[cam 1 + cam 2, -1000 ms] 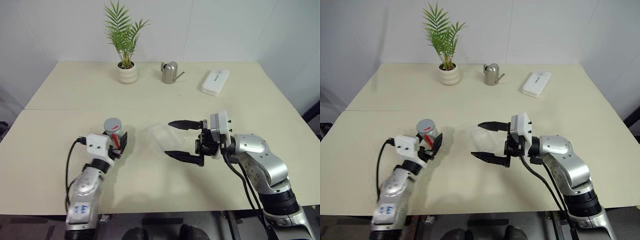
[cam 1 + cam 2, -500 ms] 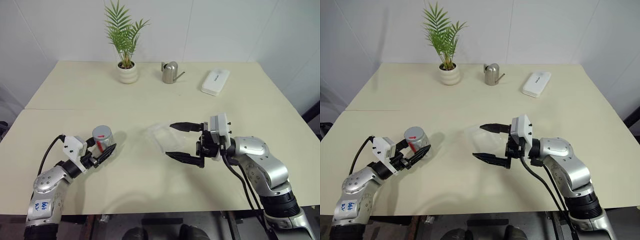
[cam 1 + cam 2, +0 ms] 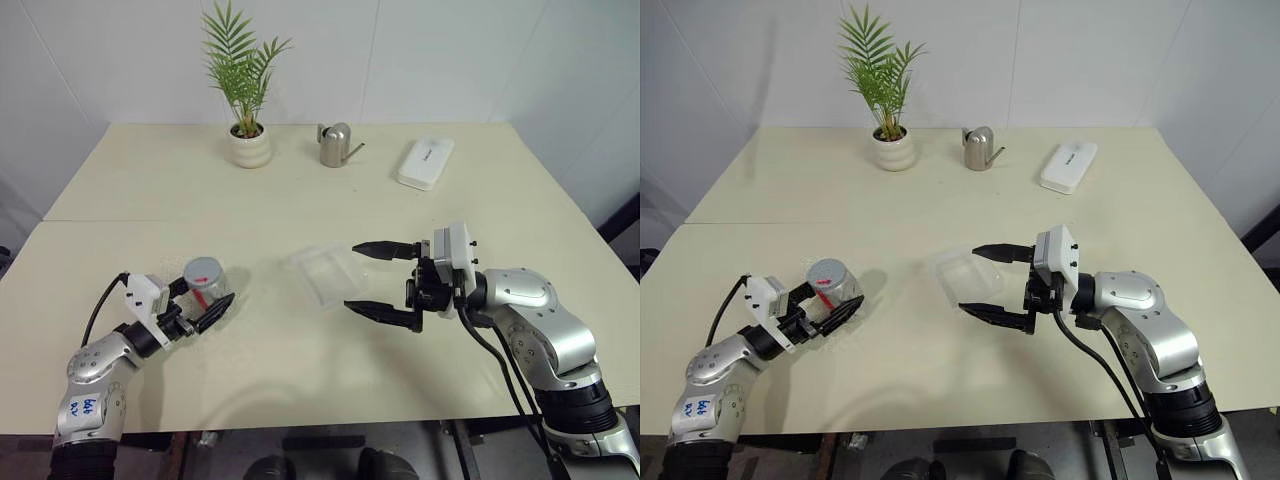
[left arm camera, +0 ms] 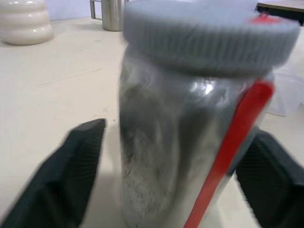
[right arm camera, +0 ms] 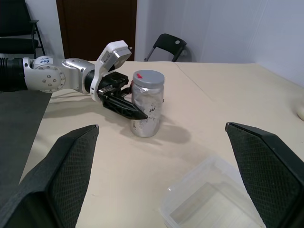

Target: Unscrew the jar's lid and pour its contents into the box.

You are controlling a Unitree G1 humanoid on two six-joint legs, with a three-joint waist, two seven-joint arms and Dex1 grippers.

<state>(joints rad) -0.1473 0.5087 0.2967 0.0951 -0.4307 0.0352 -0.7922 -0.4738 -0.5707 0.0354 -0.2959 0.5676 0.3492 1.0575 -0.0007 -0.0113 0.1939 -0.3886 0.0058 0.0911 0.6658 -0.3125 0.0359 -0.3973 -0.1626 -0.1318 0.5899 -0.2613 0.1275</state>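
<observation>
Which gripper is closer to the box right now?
Right. The right gripper hangs open beside the box, on its right. The left gripper is off to the box's left, open around the jar.

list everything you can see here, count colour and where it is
jar: 1, clear with a red stripe, upright on the table's front left, between the left gripper's fingers
lid: 1, grey with a small red mark, on the jar
box: 1, transparent, table centre, beside the right gripper
potted plant: 1, green fronds in a cream pot, far side, left of centre
watering can: 1, silver metal, far side, right of the plant
case: 1, white, oblong, far right of the table
table: 1, pale beige
chairs: 2, dark, behind the table in the right wrist view
left gripper: 1, black, open around the jar
right gripper: 1, black, open, above the table right of the box
</observation>
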